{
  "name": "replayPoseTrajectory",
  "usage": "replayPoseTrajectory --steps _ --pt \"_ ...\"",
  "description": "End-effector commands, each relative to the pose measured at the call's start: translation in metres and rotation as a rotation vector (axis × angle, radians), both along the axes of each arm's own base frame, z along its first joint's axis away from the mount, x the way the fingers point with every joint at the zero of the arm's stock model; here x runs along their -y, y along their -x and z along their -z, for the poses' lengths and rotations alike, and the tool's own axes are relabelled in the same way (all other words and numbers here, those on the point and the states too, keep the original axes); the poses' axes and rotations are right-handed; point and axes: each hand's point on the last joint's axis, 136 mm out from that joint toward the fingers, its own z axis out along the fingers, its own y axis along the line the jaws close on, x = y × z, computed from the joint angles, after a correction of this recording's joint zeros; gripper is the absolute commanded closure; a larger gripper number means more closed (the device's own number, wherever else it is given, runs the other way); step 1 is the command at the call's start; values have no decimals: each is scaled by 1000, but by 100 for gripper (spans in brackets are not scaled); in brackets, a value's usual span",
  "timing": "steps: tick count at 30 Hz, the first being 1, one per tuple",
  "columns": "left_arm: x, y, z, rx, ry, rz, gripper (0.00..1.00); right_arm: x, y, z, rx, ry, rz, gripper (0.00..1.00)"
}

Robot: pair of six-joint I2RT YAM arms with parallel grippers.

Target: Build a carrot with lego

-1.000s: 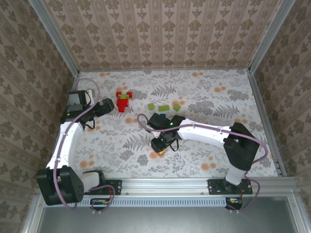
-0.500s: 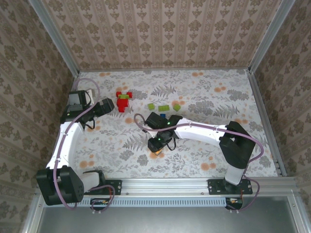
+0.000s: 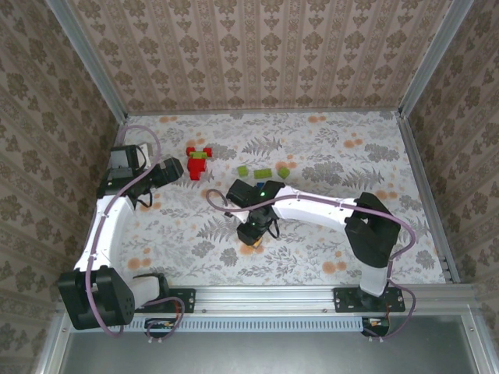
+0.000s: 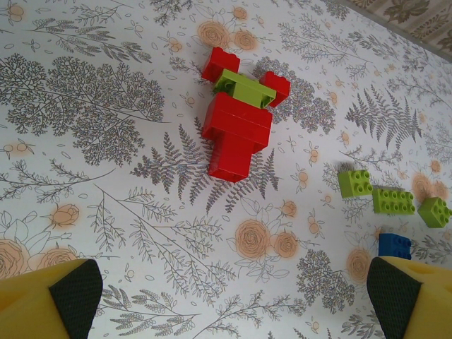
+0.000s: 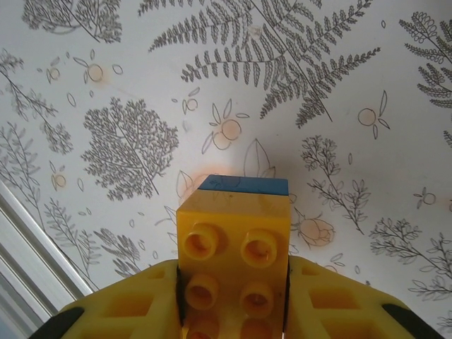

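My right gripper is shut on the carrot, a yellow-orange studded lego stack with a blue brick at its far end, pointing down at the floral tablecloth. From above, that gripper sits left of the table's middle, with a bit of orange showing under it. My left gripper is open and holds nothing. It hovers near a red and green lego build. From above, the left gripper is just left of that build.
Three loose green bricks lie in a row, with a blue brick near them. From above, the green bricks lie behind the right arm. A metal rail edges the table close to the right gripper.
The right gripper has carried the yellow and blue stack a little to the left. The left arm has not moved.
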Motion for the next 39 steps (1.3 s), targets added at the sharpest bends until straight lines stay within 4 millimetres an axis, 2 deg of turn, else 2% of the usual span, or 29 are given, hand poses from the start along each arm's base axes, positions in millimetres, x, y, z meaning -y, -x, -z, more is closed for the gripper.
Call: replayPoseTrajectory --steps 1,5,8,11,17,20,26,29,33,35,39 --pt "5 -2 -13 26 5 25 0 40 8 29 -69 212 -73 67" --pt "5 -1 -13 29 5 25 0 34 8 35 -99 217 -101 66" --pt "5 -1 -14 32 5 25 0 30 7 32 -95 194 -114 63" --pt "5 -1 -14 34 6 25 0 24 9 21 -87 144 -118 58" --pt "5 -1 -14 32 7 25 0 16 9 -9 -50 50 -129 39" --pt "5 -1 -15 34 7 26 0 12 8 -20 -34 15 -130 33" --pt "6 -1 -15 34 10 29 0 7 -1 -55 32 -68 -113 28" --pt "6 0 -15 35 10 29 0 10 -22 -79 105 -108 -38 26" --pt "6 0 -16 38 10 30 0 28 -75 -100 177 -132 179 25" --pt "6 0 -16 38 10 28 0 42 -105 -99 191 -103 318 24" --pt "6 0 -16 38 10 27 0 57 -151 -76 170 -38 510 24"
